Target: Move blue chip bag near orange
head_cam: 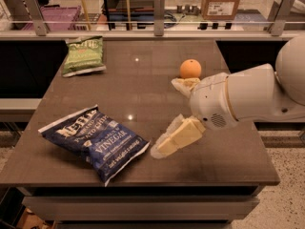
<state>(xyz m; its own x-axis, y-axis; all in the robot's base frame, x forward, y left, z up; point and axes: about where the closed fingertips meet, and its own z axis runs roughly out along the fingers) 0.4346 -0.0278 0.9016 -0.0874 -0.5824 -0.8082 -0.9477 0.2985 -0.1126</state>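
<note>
Holding the tool (166,117) low over the right half of the tabletop (143,94), with both pale fingers (177,136) spread well apart and gripping nothing. Pointing the near finger leftward, its tip just beside the right edge of the blue chip bag (93,140) and seemingly not touching it. Placing the far finger just in front of the orange (190,68), close to it, contact unclear. Finding the blue chip bag lying flat at the near left of the tabletop, well apart from the orange sitting far and right of centre. Noting a green chip bag (85,55) lying at the far left corner, out of the way.

Judging the step in hand as the approach to the blue chip bag, with no grasp made yet. Calling next for shifting the tool left and down so the fingers straddle a crinkled edge, closing on it, then lifting or dragging it right and far toward the orange. Taking care not to knock the fruit into a roll.
</note>
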